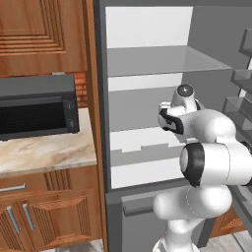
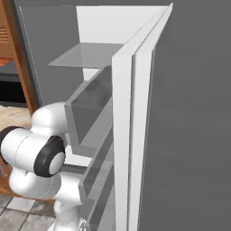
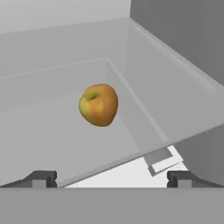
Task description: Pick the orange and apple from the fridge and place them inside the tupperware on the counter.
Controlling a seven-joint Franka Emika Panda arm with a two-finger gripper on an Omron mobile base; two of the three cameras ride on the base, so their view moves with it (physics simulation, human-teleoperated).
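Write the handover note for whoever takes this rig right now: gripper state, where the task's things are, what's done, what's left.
Gripper: open, holding nothing, inside the fridge and aimed at the apple.
Apple: on a translucent fridge shelf, ahead of the fingertips and not touched.
Fridge door: open.
Counter: left of the fridge, with the black microwave on it.
Done: arm reached into the fridge; no fruit picked in these views.
Left: grasp the apple and carry it to the tupperware. The orange and tupperware can't be located from here.
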